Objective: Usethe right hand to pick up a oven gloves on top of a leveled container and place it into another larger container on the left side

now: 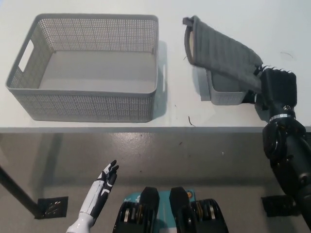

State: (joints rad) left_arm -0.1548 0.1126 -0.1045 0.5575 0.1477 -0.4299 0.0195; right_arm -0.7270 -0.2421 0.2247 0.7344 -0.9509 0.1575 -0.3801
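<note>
A grey quilted oven glove (219,51) hangs tilted in the air, its cuff end up at the far left and its other end pinched in my black right hand (276,86). Below it the small grey container (224,92) now shows its open inside on the white table. The larger grey mesh basket (92,109) stands to the left with nothing in it. My white left hand (102,187) rests low at the lower left, below the table edge, fingers spread and holding nothing.
The white table's front edge (146,129) runs across the middle of the picture, with grey floor below. A thin dark thread (191,121) lies on the table near the edge, between the basket and the small container.
</note>
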